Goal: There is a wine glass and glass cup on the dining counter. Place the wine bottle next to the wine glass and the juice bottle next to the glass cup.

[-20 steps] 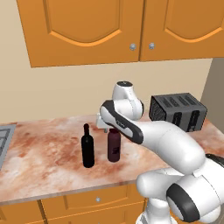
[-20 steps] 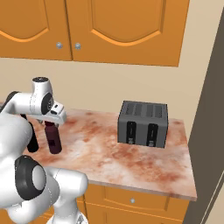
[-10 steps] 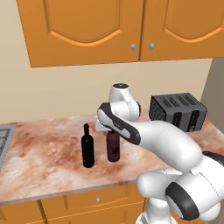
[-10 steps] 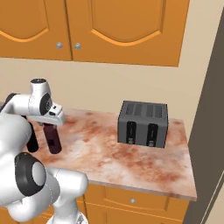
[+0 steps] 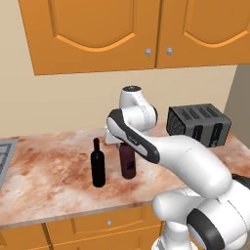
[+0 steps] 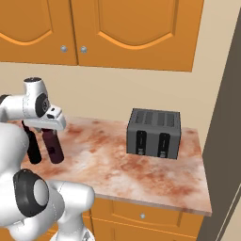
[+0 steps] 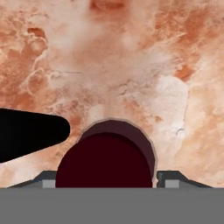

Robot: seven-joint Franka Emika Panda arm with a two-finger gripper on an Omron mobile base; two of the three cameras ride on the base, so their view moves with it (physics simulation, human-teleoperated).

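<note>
The maroon juice bottle [image 5: 128, 163] [image 6: 54, 148] hangs slightly tilted just above a marbled cabinet counter [image 5: 49, 171]. The slim black wine bottle [image 5: 98, 166] [image 6: 33, 148] stands just to its left. My gripper [image 6: 49, 129] is closed on the top of the juice bottle. In the hand view the bottle's broad cap [image 7: 107, 159] lies between my two fingertips [image 7: 168, 178], and the wine bottle [image 7: 26, 133] shows as a black shape at the left. The wine glass, the glass cup and the dining counter are out of view.
A dark grey toaster [image 5: 197, 124] [image 6: 154, 133] stands on the counter to the right of the bottles. Orange wall cabinets [image 5: 122, 29] hang above. A steel edge [image 5: 5, 151] shows at the counter's far left. A dark wall panel [image 6: 221, 141] closes the right side.
My hand has shifted slightly left and holds the juice bottle. The wine bottle stands where it was; the juice bottle has tilted and risen slightly.
</note>
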